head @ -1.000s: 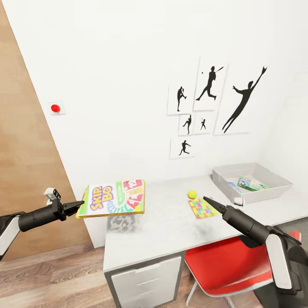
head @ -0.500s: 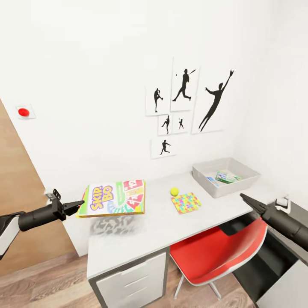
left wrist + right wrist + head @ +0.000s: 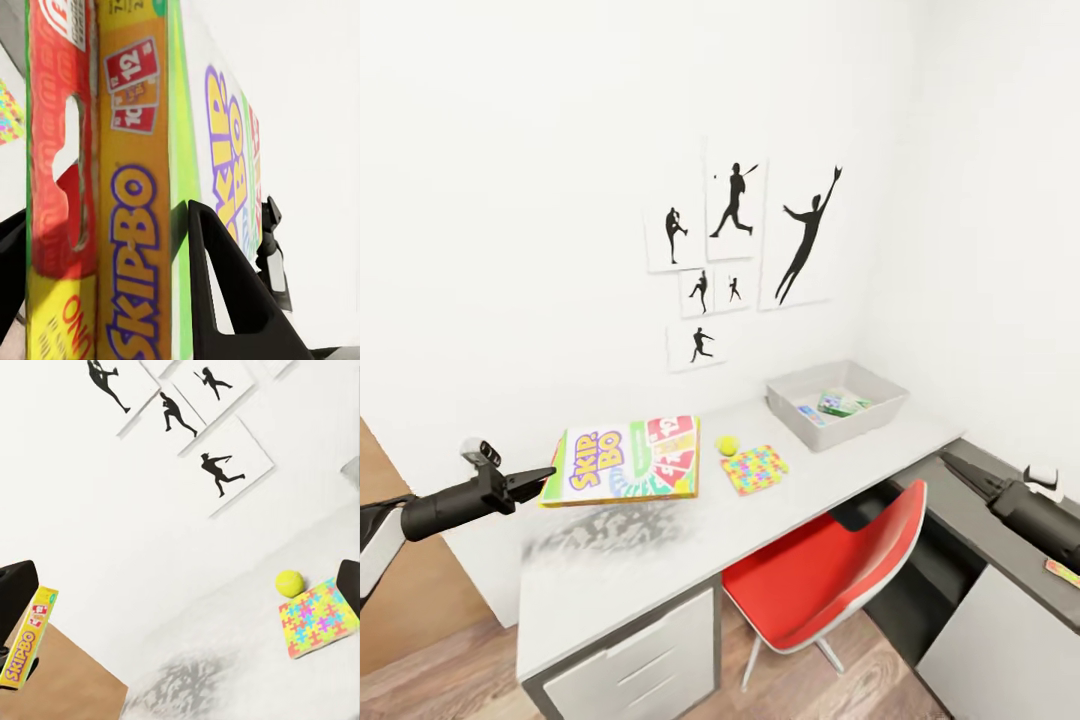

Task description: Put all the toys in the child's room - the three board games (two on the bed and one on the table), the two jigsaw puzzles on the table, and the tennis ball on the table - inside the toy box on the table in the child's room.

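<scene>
Head view: the L-shaped desk (image 3: 660,560) along the white wall.
On it, the grey toy box (image 3: 838,403), a jigsaw puzzle (image 3: 754,468) and tennis ball (image 3: 727,445). The left gripper (image 3: 540,478) clamps the Skip-Bo board game (image 3: 625,460) above the desk; the right gripper's (image 3: 958,466) grip state is unclear.

I see white walls (image 3: 540,200) meeting in a corner at 1 o'clock, black baseball prints (image 3: 735,240) at 12, a red chair (image 3: 830,570) at 5 tucked under the desk (image 3: 660,545), and wood floor (image 3: 440,690) at 8
</scene>
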Available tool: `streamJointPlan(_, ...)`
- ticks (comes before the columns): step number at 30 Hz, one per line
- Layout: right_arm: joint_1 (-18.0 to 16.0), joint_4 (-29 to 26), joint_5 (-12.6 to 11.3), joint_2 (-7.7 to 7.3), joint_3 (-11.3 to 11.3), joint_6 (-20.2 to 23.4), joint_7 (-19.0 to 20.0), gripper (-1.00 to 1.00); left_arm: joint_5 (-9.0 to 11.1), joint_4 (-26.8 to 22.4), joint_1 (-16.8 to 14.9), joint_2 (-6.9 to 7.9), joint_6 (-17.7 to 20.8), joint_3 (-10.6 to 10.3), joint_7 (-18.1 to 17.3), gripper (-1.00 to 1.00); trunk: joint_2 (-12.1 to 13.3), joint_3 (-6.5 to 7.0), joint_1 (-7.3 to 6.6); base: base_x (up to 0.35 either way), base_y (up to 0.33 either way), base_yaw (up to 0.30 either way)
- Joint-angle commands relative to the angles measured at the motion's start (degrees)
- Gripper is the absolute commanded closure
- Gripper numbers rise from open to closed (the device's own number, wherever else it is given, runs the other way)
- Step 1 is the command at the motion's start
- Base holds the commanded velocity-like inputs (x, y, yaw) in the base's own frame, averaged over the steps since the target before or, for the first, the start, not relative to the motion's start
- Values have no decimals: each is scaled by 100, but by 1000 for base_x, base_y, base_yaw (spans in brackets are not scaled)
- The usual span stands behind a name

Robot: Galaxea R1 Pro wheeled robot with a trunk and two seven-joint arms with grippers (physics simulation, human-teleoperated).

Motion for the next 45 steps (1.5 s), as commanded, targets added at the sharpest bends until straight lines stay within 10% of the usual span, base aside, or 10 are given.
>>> streamJointPlan(1, -8, 3, 9, 16, -15, 18, 20, -100, 36, -2, -3, 4, 51, 16, -13, 100, -13, -13, 3, 0, -201, -280)
streamJointPlan(45, -8, -7, 43, 46, -13, -15, 3, -100, 43, -10, 15, -47, 38, 46, -15, 100, -13, -13, 3, 93, -199, -280)
